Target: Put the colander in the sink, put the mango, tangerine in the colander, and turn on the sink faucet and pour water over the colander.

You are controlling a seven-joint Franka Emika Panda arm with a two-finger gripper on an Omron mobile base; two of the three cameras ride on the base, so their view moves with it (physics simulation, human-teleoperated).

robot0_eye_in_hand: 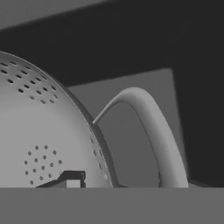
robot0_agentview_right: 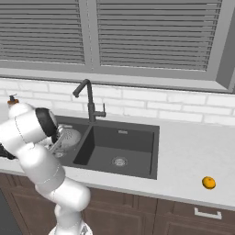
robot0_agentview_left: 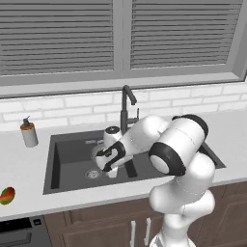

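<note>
The silvery perforated colander (robot0_agentview_left: 96, 151) (robot0_agentview_right: 69, 137) sits low in the left basin of the dark double sink (robot0_agentview_left: 67, 141) (robot0_agentview_right: 137, 137). My gripper (robot0_agentview_left: 111, 168) (robot0_agentview_right: 56, 146) reaches down into that basin and is open around the colander's rim. In the hand view the colander's wall (robot0_eye_in_hand: 39, 127) and its loop handle (robot0_eye_in_hand: 153, 127) are very close, with one fingertip (robot0_eye_in_hand: 72, 177) against the bowl; the other tip is hidden. The mango (robot0_agentview_left: 6, 195) lies on the counter far left. The tangerine (robot0_agentview_right: 209, 182) lies on the counter at the right. The black faucet (robot0_agentview_left: 126, 103) (robot0_agentview_right: 87, 98) stands behind the sink; no water runs.
A grey soap dispenser (robot0_agentview_left: 29, 132) (robot0_agentview_right: 12, 99) stands on the counter left of the sink. A white brick wall and a window with blinds rise behind the counter. My arm's elbow bulks over the right basin in the left base view.
</note>
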